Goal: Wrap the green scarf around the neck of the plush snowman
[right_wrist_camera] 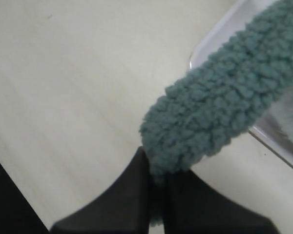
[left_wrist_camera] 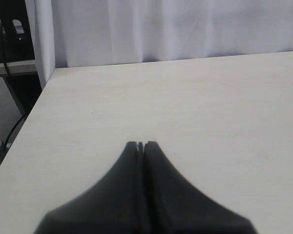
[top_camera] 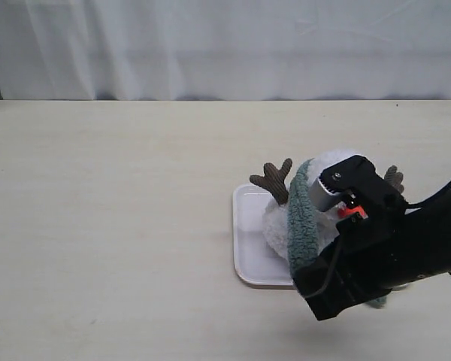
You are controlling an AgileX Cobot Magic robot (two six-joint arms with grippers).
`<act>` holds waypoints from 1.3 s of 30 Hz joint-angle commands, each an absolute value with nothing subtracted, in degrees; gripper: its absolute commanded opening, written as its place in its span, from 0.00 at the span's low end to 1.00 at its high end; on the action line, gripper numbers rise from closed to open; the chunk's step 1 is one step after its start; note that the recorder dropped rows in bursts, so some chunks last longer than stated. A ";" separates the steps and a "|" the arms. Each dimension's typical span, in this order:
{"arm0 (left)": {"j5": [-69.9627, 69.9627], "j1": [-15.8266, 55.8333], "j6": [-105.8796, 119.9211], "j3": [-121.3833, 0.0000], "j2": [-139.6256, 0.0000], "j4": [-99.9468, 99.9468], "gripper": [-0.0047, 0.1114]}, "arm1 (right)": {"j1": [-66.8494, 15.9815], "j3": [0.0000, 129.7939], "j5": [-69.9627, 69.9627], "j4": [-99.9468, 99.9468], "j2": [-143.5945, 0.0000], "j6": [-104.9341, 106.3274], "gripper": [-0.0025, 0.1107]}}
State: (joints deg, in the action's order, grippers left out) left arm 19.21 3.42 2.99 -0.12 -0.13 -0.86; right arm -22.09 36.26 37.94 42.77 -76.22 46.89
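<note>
The plush snowman [top_camera: 276, 222] lies on a white tray [top_camera: 248, 233], with its orange nose [top_camera: 351, 213] showing and brown twig arms [top_camera: 273, 179] spread. The green scarf [top_camera: 302, 218] runs across it at the neck, between the head and the body, and down toward the tray's front edge. My right gripper [right_wrist_camera: 156, 171] is shut on the end of the scarf [right_wrist_camera: 219, 107], just off the tray's corner; its arm [top_camera: 376, 256] hides much of the snowman. My left gripper [left_wrist_camera: 140, 145] is shut and empty over bare table, away from the toy.
The tray's rim [right_wrist_camera: 276, 148] lies close beside my right gripper. A white curtain [top_camera: 225, 45] hangs behind the table's far edge. In the left wrist view the table's side edge [left_wrist_camera: 27, 122] drops off to the floor.
</note>
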 commanded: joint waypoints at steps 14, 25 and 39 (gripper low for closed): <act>18.63 3.84 2.83 0.00 0.00 -0.85 0.04 | -22.19 37.05 37.19 17.55 -82.64 20.08 0.06; 18.53 3.84 2.83 0.00 0.00 -0.85 0.04 | -22.19 38.16 38.24 5.93 -82.79 8.31 0.06; 18.53 3.84 2.83 0.00 0.00 -0.85 0.04 | -22.19 37.81 36.90 -1.33 -83.15 0.84 0.06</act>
State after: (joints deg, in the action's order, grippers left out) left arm 19.21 3.42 2.99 -0.12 -0.13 -0.86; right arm -22.09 38.01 37.59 -0.47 -83.06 1.06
